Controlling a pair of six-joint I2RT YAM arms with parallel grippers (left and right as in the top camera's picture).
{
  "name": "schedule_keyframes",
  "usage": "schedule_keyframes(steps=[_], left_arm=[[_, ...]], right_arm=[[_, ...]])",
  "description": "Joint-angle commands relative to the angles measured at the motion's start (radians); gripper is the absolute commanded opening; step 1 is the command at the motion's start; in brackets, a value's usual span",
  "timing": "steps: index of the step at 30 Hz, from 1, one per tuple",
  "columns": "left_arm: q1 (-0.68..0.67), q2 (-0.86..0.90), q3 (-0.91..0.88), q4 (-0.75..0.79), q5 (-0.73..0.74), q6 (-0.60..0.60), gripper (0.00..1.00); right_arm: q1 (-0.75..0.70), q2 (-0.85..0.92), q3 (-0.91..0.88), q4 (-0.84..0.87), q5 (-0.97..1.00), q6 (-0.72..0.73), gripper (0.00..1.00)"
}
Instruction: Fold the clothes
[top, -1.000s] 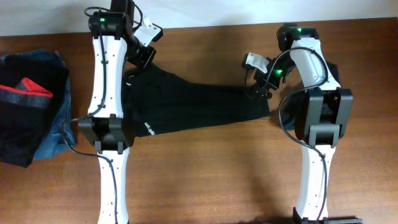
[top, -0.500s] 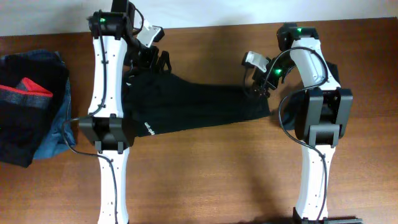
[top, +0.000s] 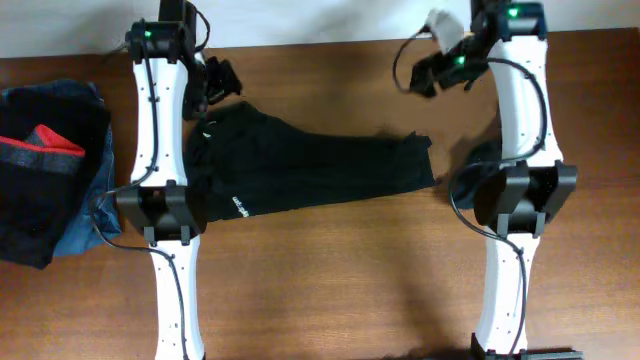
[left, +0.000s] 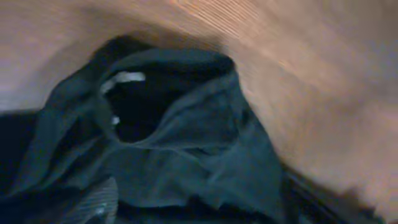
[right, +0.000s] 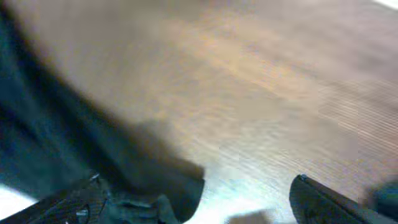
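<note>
- Shirt (top: 310, 165) is lying on the bench (top: 330, 290) between the two arms. It is forming a long dark band running from upper left down to the right.
- A white logo (top: 238, 206) is showing near its lower left edge.
- The band is looking narrowed lengthwise with no sleeves sticking out, so I'm judging a first long fold as done. The edges are looking uneven and the right end ragged.
- Left tool (top: 222, 82) is hovering just beyond the shirt's upper left corner, not touching it. In the left wrist view its jaws are sitting at the bottom corners, spread, and gripping nothing.
- That view is also showing the collar (left: 168, 81) bunched and gaping, with the white label (left: 122, 77) inside, so that end is not lying flat.
- Right tool (top: 420, 78) is hanging near the bench's far edge, well apart from the shirt's right end. Its jaws are standing wide with bare bench between them, holding nothing.
- The right wrist view is blurring; dark fabric is showing along its left side and at its lower right corner.
- Still remaining, as I'm judging it: flattening the collar end, folding the band crosswise into a compact packet, and squaring the edges. That is putting this shirt at roughly halfway.
- Denim (top: 85, 215) and striped piece (top: 40, 150) are sitting piled at the bench's left edge, well apart from the shirt. They are not belonging to this job.
- That pile is too dark for telling whether another black garment is waiting in it.
</note>
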Motion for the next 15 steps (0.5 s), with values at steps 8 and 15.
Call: schedule_keyframes(steps=[8, 15], left_arm=[[-0.058, 0.032, -0.008, 0.103, -0.072, -0.555, 0.99], [-0.061, 0.040, -0.008, 0.089, -0.129, -0.645, 0.93]], right_arm=[[0.005, -0.032, 0.060, -0.082, 0.083, 0.322, 0.99], [0.006, -0.032, 0.060, -0.089, 0.082, 0.323, 0.99]])
